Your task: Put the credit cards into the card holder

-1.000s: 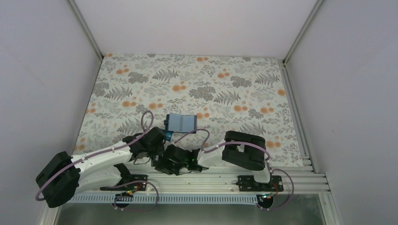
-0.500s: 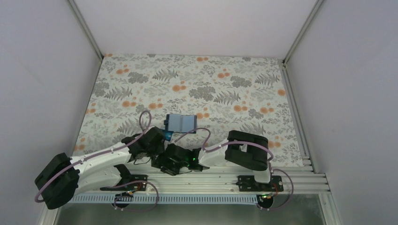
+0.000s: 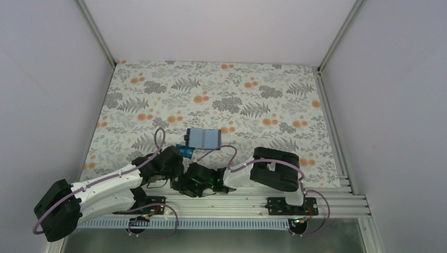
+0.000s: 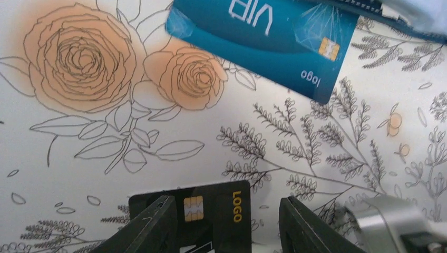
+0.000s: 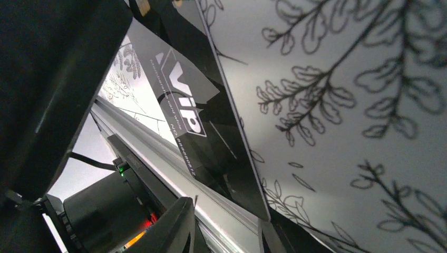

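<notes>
The card holder point(image 3: 203, 138) lies open on the flowered cloth, its blue-grey inside up. A teal-blue credit card point(image 3: 185, 151) point(image 4: 263, 37) lies just near-left of it. My left gripper point(image 3: 175, 161) point(image 4: 226, 229) hangs low over a black credit card point(image 4: 211, 211) with a gold logo and chip. Its jaws stand apart, and the card lies flat between them with a gap on the right. My right gripper point(image 3: 192, 179) point(image 5: 232, 232) is open beside the black card, marked VIP point(image 5: 179, 113), whose corner reaches the right finger point(image 5: 295, 237).
The aluminium rail point(image 3: 237, 200) at the table's near edge runs just behind both grippers and beside the black card point(image 5: 158, 153). The two wrists sit close together. White walls enclose the cloth on three sides.
The left arm's elbow has slid down and to the left, drawing its wrist slightly nearer. The right wrist has barely shifted. The holder and teal card lie where they were.
</notes>
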Robot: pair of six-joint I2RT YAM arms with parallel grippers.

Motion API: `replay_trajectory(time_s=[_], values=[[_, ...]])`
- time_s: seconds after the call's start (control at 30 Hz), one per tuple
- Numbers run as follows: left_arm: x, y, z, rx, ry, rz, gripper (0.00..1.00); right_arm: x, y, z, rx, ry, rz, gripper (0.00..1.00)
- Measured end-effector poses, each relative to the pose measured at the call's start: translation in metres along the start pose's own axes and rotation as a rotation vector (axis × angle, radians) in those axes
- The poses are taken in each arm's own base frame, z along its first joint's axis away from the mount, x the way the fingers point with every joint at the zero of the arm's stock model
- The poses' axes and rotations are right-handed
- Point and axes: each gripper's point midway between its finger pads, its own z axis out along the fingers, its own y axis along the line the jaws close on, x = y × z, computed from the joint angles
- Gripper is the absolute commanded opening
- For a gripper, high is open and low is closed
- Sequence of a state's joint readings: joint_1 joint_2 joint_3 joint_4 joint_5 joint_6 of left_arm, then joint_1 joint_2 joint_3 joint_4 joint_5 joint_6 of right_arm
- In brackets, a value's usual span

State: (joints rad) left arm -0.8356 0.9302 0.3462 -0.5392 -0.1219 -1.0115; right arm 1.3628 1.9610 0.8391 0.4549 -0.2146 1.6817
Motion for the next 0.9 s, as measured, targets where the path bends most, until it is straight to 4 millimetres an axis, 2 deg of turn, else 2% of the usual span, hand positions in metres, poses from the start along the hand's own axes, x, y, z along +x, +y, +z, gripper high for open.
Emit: replay_trajectory(time_s=[0.1, 0.27, 0.53, 0.9], values=[[0.005, 0.001, -0.002, 0.0, 0.027, 0.012, 0.5, 0.0, -0.002, 0.0, 0.006, -0.002, -0.009, 0.35], [0.001, -0.003, -0.006, -0.005, 0.026, 0.017, 0.5, -0.001, -0.001, -0.001, 0.001, -0.004, -0.001, 0.46], [-0.01, -0.014, -0.015, -0.026, 0.023, 0.052, 0.5, -0.001, 0.002, -0.003, -0.023, 0.001, 0.008, 0.48], [-0.028, 0.004, 0.006, -0.115, 0.056, 0.026, 0.5, -0.003, 0.003, -0.004, -0.037, 0.009, 0.02, 0.49]])
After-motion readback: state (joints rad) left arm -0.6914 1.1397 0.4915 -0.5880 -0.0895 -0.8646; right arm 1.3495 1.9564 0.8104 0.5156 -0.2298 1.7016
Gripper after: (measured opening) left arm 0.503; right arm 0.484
